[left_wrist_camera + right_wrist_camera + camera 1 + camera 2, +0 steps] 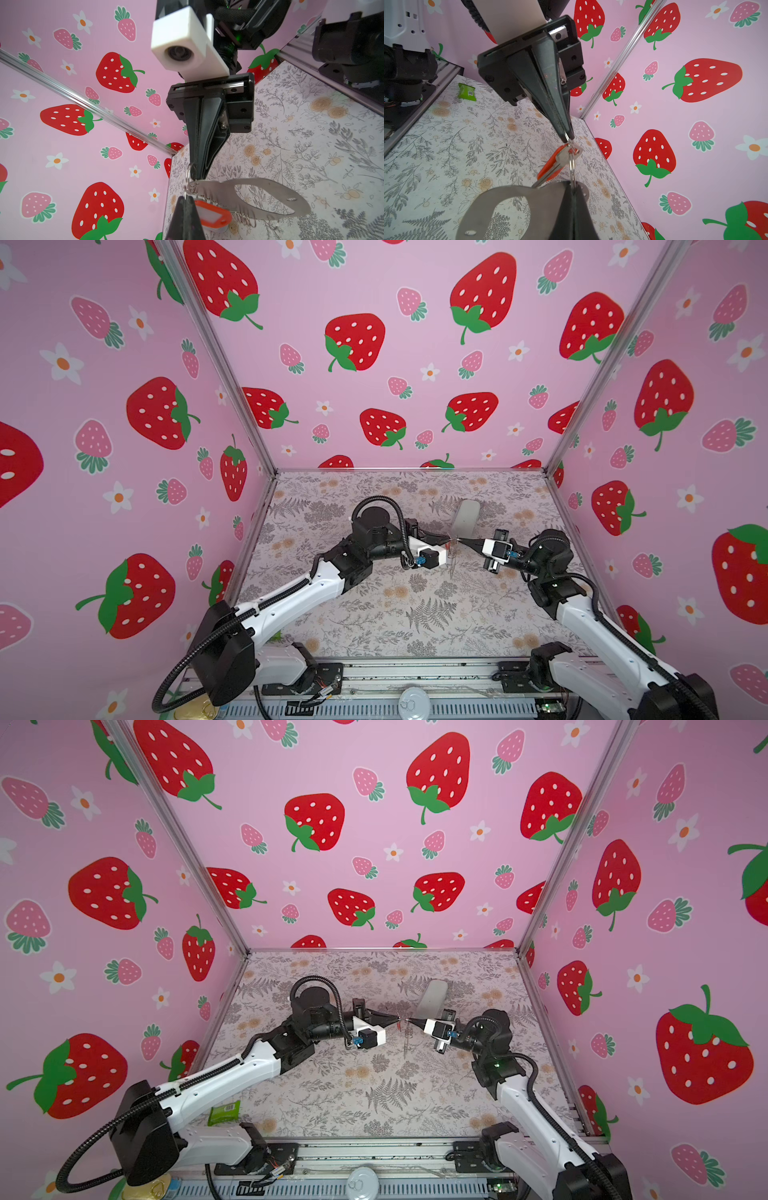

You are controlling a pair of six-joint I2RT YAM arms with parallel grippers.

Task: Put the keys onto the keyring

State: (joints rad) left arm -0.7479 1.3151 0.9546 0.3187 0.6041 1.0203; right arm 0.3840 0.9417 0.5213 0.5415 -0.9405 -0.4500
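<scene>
Step in hand: threading. Both arms meet in mid-air over the middle of the floral-print table (374, 614), tips almost touching.

The left gripper (567, 133) is closed. It pinches the top of the small metal key with a red rectangular plastic tag (553, 164), apparently by its head or its little ring, and key and tag hang just under that tip. The right gripper (197, 173) is closed too, clamped on the end of the taupe-grey oval strap-loop keyring (261, 195), right at the silver split ring (189, 172). The loop and its chain of small silver rings (243, 218) dangle below. So key and keyring are both held up, touching between the two tips.

Judgement: the join is partway or nearly made. The next move calls for working the key's ring round the split ring without either pinch slipping — a small, fine motion of one tip against the other, then a check before letting go.

Hard to make out:
- Whether the key is already threaded or only lying against the ring, because the tips cover the junction in both wrist views.
- The bundle itself in both top views, where it is only a thin blurred streak.
- Whether the loop's lower end reaches the table — cannot tell.

A pale oblong case (467, 516) lies on the table behind the grippers. A green packet (224, 1112) sits at the near edge.
</scene>
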